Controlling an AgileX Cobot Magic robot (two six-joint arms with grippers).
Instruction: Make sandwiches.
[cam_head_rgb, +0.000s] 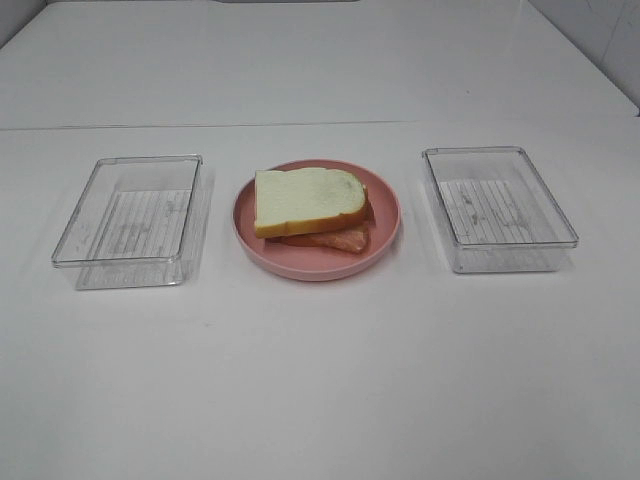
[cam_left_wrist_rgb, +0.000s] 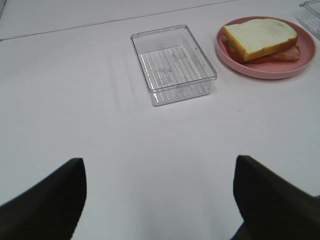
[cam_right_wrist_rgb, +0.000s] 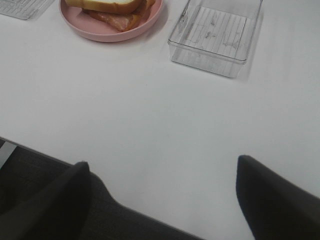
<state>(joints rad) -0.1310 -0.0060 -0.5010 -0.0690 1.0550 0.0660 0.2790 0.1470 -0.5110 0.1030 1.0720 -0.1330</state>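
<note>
The sandwich (cam_head_rgb: 310, 205) lies on a round pink plate (cam_head_rgb: 385, 215) at the middle of the white table. Its top is a white bread slice with an orange-brown crust, and reddish bacon (cam_head_rgb: 340, 240) sticks out underneath. The stack also shows in the left wrist view as the sandwich (cam_left_wrist_rgb: 260, 39) and, cut off by the frame, in the right wrist view as the sandwich (cam_right_wrist_rgb: 112, 7). My left gripper (cam_left_wrist_rgb: 157, 160) hangs open and empty over bare table, well short of the stack. My right gripper (cam_right_wrist_rgb: 162, 161) is open and empty too, near the table's front edge. Neither arm appears in the exterior high view.
A clear plastic tray (cam_head_rgb: 130, 215) stands left of the plate and another clear tray (cam_head_rgb: 497, 205) right of it, both with nothing in them. The left tray (cam_left_wrist_rgb: 172, 62) and right tray (cam_right_wrist_rgb: 217, 32) show in the wrist views. The table edge (cam_right_wrist_rgb: 60, 161) drops to dark floor.
</note>
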